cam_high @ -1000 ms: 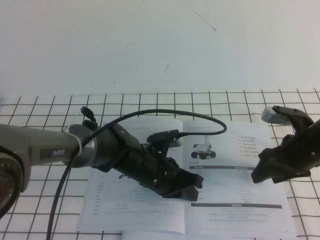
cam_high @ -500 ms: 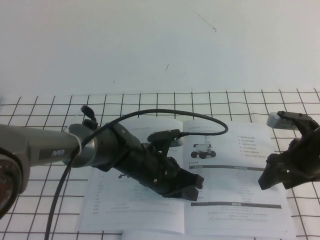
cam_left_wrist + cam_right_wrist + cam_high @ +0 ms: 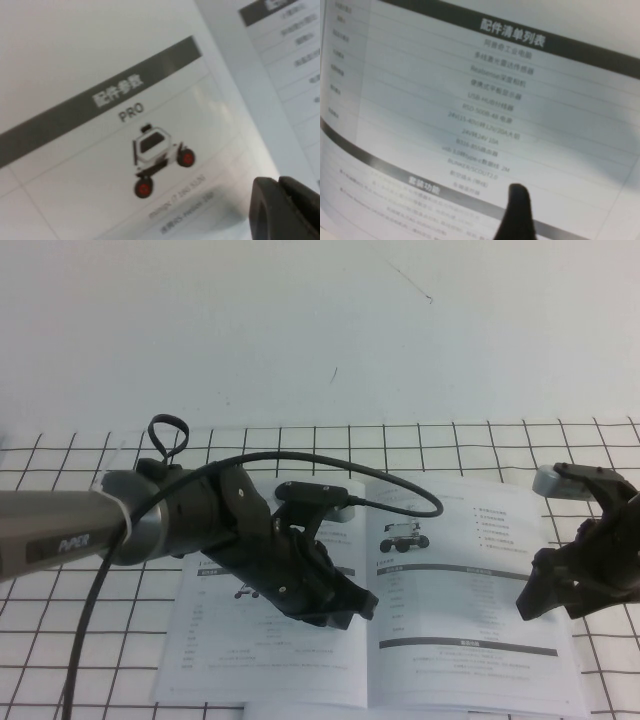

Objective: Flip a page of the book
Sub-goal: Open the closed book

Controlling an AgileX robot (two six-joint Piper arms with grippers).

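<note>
High view: lying open and flat on black-gridded white cloth [image 3: 90, 455], thin glossy book [image 3: 400, 640]. Hovering over left page [image 3: 250, 640], left gripper [image 3: 345, 605], fingers shut. Hanging at right edge, right gripper [image 3: 560, 590], spread apart.

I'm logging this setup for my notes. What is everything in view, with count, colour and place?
book: one, white with grey bars and small text, lying open on the cloth in front of the robot.
page: one, white, robot photo near its top, the book's right-hand leaf, lying flat.
cloth: one, white with black grid lines, spread under the book.
wall: one, plain white, behind the cloth.
cable: one, black, arching over the left arm.
left claw: one, black, over the book's left-hand leaf near the fold.
right claw: one, black, open, at the page's right edge, holding nothing.
</note>
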